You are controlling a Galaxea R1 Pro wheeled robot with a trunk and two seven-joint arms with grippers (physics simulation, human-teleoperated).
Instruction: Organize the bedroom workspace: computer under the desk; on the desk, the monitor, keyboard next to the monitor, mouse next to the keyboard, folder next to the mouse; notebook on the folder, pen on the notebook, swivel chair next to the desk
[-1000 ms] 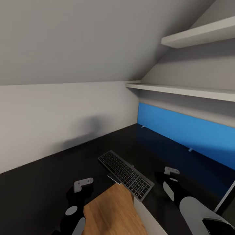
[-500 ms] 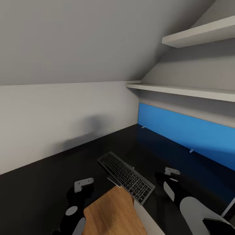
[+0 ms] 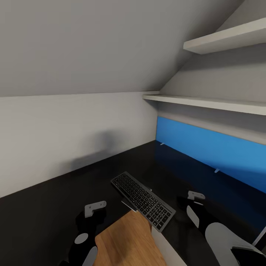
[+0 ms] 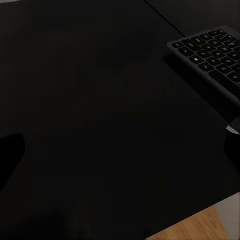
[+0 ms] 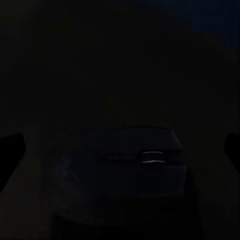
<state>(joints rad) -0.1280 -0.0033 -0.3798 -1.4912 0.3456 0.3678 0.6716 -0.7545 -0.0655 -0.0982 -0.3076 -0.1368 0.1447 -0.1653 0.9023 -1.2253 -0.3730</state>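
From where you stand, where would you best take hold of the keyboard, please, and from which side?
I would grip the keyboard at its near corner, which seems to jut past the desk edge over the wooden floor. It is thin and sits slightly raised, so its other edges have a gap beneath them. Coming from the near side would probably let one finger slip under the corner. The right gripper looks slightly closer.

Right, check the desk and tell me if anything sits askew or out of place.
The slim black-keyed keyboard lies diagonally on the glossy black desk, and its near corner juts past the desk's inner edge over the honey-coloured wood floor. Nothing looks spilled or damaged.
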